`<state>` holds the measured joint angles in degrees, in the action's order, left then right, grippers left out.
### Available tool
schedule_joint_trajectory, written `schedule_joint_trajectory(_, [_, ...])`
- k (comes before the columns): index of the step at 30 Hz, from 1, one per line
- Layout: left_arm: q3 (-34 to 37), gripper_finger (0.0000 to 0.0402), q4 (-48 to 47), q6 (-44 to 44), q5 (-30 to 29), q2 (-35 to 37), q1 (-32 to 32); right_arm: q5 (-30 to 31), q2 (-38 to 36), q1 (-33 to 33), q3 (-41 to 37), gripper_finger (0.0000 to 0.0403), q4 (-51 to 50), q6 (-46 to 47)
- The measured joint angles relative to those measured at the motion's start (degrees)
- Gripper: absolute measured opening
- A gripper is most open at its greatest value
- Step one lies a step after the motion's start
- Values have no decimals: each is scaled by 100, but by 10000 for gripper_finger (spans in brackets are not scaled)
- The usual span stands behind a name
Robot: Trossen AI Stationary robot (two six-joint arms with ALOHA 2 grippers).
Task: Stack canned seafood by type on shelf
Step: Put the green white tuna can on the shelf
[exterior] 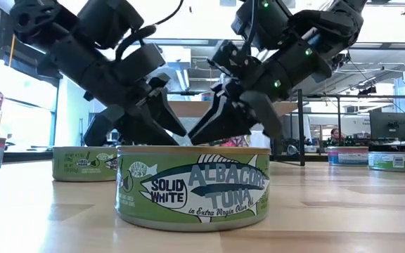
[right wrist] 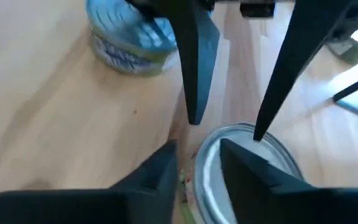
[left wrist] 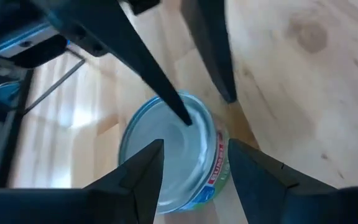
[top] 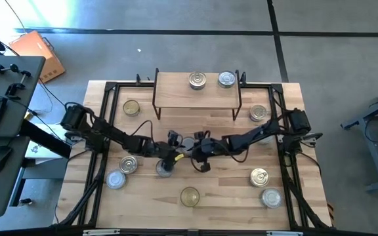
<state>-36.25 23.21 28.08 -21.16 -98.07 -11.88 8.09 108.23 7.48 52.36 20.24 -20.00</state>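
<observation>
A silver-topped tin of canned seafood (top: 165, 169) stands on the table's middle, and both grippers meet over it. My left gripper (left wrist: 194, 147) comes from the table's left and is open at the tin's (left wrist: 173, 140) rim. My right gripper (right wrist: 197, 147) comes from the right and is open at the opposite rim of the tin (right wrist: 253, 171). In the low view both sets of fingertips show just above a green tuna tin (exterior: 192, 186). The shelf (top: 195, 92) at the far edge carries two tins (top: 197, 80) (top: 226, 79). My left gripper slants down from the table's left, with one finger (left wrist: 145, 177) over the tin's silver top and the other (left wrist: 247, 177) outside its labelled wall (left wrist: 217, 174). Whether either finger touches, I cannot tell. My right gripper slants down from the table's right and straddles the rim (right wrist: 201, 165), one finger (right wrist: 238, 165) over the top and one (right wrist: 160, 171) outside. Whether it touches, I cannot tell.
Loose tins lie around: two at the left (top: 128, 164) (top: 115, 179), one near the front edge (top: 189, 196), two at the right front (top: 259, 176) (top: 271, 196), and one on either side of the shelf (top: 131, 107) (top: 258, 113). Black frame rails (top: 287, 170) run along the table's sides.
</observation>
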Motion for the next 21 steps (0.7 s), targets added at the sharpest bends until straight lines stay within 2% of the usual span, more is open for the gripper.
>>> schedule_joint_trajectory(3, [4,170,-145,-93,-493,76,-218,87,172,-7,7,149,65,-285])
schedule_joint_trajectory(6, [21,170,-485,-117,-872,281,-493,393,341,-11,6,148,131,-195])
schedule_joint_trajectory(9, [37,170,-656,-179,-1072,544,-755,597,438,-11,19,111,196,-195])
schedule_joint_trajectory(14, [15,170,-583,273,-1108,880,-1036,588,469,-6,28,15,230,-26])
schedule_joint_trajectory(19, [15,170,-565,981,-1101,745,-1047,572,423,-13,8,21,440,515])
schedule_joint_trajectory(21, [15,170,-571,1175,-1100,606,-970,542,401,-13,19,12,426,638])
